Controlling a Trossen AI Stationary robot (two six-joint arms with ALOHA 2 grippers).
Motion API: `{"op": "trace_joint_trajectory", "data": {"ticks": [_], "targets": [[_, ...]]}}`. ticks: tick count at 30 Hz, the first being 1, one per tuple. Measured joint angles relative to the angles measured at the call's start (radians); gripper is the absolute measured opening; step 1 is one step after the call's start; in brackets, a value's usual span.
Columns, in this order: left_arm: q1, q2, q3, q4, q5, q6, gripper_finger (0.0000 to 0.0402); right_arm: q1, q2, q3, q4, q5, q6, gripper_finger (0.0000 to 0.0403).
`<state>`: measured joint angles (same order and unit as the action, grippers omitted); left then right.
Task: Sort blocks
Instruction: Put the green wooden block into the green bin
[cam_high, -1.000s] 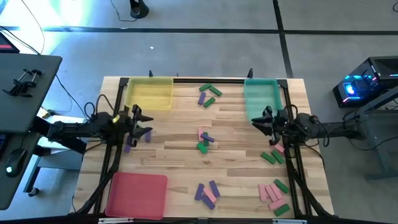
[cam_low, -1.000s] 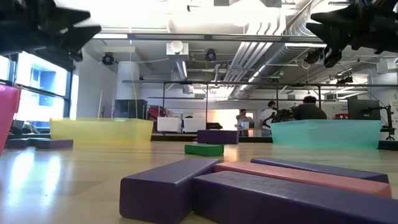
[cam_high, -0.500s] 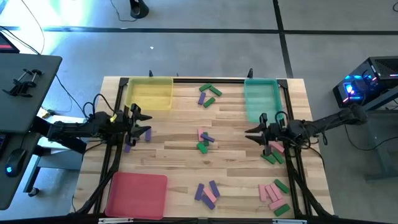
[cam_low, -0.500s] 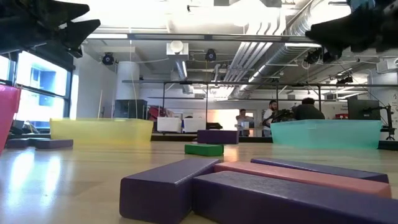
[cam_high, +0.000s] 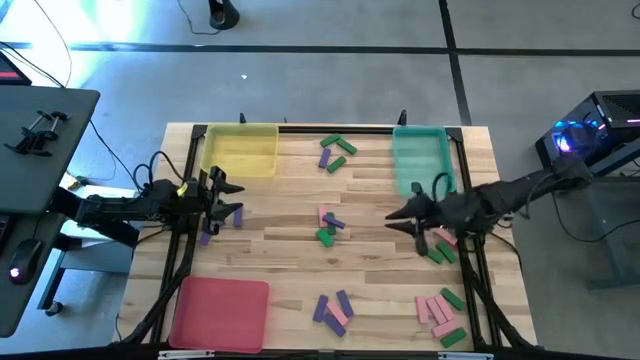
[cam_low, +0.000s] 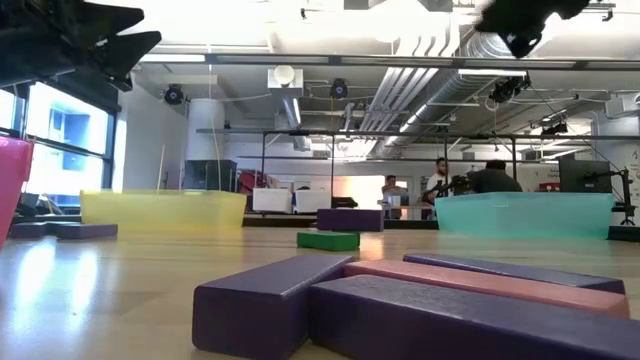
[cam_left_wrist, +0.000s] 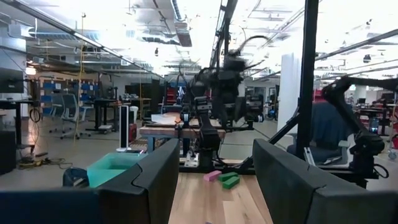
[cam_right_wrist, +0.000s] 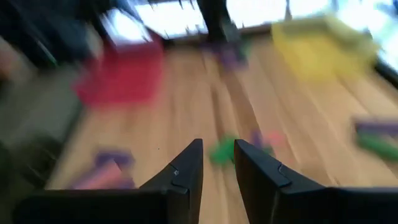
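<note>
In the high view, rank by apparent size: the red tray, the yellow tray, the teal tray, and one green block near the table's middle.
1. red tray, clearly largest.
2. yellow tray.
3. teal tray, close to the yellow one and partly covered by the right arm, so that order is unsure.
4. green block, far smallest.

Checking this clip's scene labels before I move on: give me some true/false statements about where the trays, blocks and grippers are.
1. The yellow tray holds several blocks. False: it looks empty.
2. The right gripper hangs between the teal tray and the middle cluster of blocks. True.
3. The red tray sits on the left arm's side. True.
4. The left gripper grips a green block. False: its open fingers hold nothing.
</note>
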<state>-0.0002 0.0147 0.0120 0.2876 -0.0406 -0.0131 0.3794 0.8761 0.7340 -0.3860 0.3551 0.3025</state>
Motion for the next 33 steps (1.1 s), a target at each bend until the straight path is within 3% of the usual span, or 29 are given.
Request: {"op": "trace_joint_trajectory", "data": {"ticks": [5,11,21,26,33], "targets": [[0.0,0.0,0.0,-0.003,0.0,-0.038,0.0191,0.079,0.222,0.2,-0.41,0.07,0.225,0.009],[0.0,0.0,0.0,-0.006,0.0,-0.038,0.0191,0.185,0.382,0.215,-0.685,-0.053,0.575,0.0143],[0.0,0.0,0.0,-0.005,0.0,-0.039,0.0191,0.413,0.405,-0.01,-0.626,-0.071,0.911,0.0258],[0.0,0.0,0.0,-0.005,0.0,-0.039,0.0191,0.502,0.405,-0.114,-0.572,-0.071,1.088,0.0265],[0.0,0.0,0.0,-0.003,0.0,-0.055,0.0191,0.502,0.405,-0.21,-0.517,0.014,1.133,0.0261]]}}
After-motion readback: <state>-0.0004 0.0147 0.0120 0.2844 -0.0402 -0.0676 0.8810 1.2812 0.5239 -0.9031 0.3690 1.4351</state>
